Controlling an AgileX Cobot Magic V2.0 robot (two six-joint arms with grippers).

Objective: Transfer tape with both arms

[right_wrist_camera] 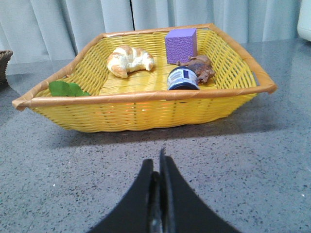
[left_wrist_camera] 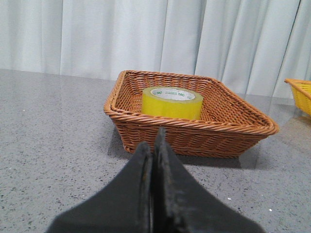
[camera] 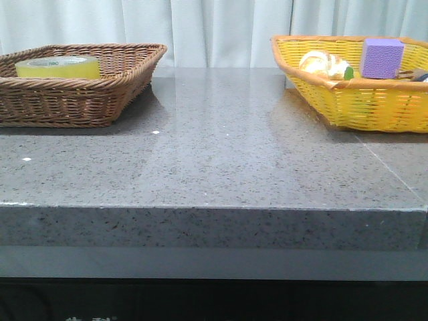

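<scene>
The yellow-green tape roll (camera: 58,66) lies flat in the brown wicker basket (camera: 80,100) at the table's far left. It also shows in the left wrist view (left_wrist_camera: 172,102), inside that basket (left_wrist_camera: 194,133). My left gripper (left_wrist_camera: 153,141) is shut and empty, low over the table, a short way in front of the brown basket. My right gripper (right_wrist_camera: 156,162) is shut and empty, in front of the yellow basket (right_wrist_camera: 146,109). Neither arm shows in the front view.
The yellow basket (camera: 361,100) at the far right holds a purple cube (camera: 382,57), a croissant-like lump (right_wrist_camera: 130,60), a dark blue jar (right_wrist_camera: 183,78), a brown lump (right_wrist_camera: 199,68) and a green leaf (right_wrist_camera: 67,89). Grey speckled tabletop (camera: 221,154) lies between the baskets. Curtains hang behind.
</scene>
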